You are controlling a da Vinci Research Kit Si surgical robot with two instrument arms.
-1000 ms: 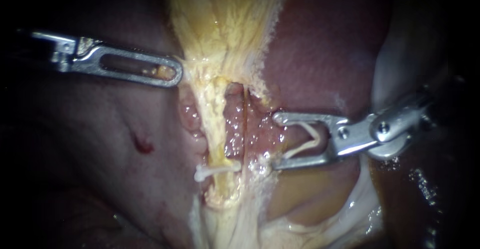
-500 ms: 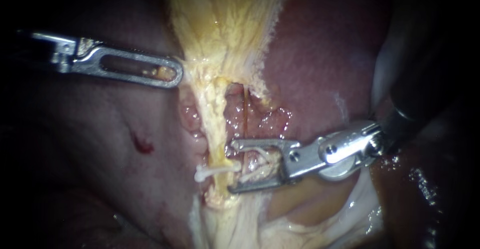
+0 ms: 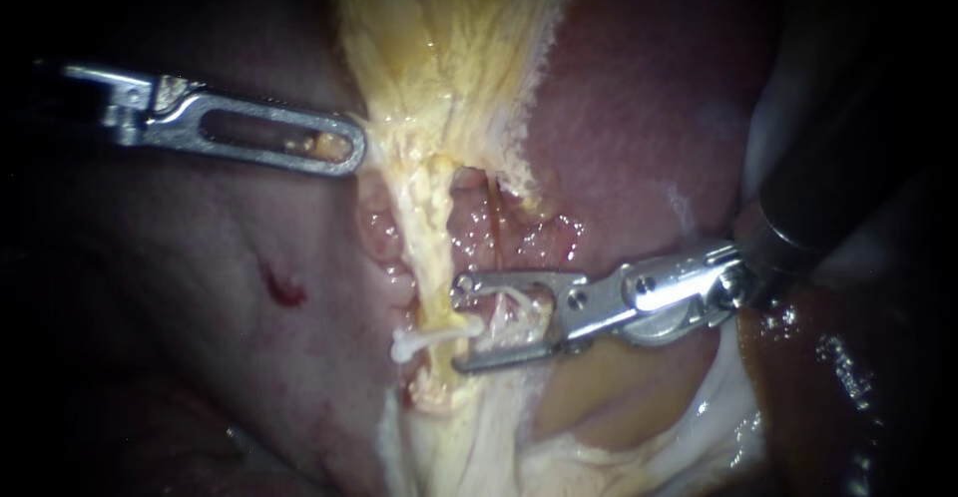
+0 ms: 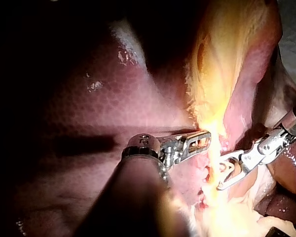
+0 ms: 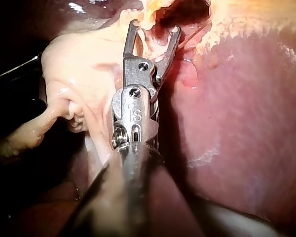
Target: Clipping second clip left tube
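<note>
Evidently the soft, slippery left tube [image 3: 431,257], likely easily torn, was best gripped squarely just above its first clip [image 3: 434,339], where the right instrument [image 3: 455,323] was held with jaws wide around a second clip [image 3: 514,307], while yellow tissue [image 3: 439,78] was pinched in the left instrument's [image 3: 346,148] closed jaws.

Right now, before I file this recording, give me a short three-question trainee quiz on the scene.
1. True or false: a white clip already sits across the left tube.
2. What does the right instrument hold between its jaws? A) nothing B) a loaded clip C) a swab
3. Which instrument grips the yellow tissue?
Key: 1 true; 2 B; 3 the left instrument.
</note>
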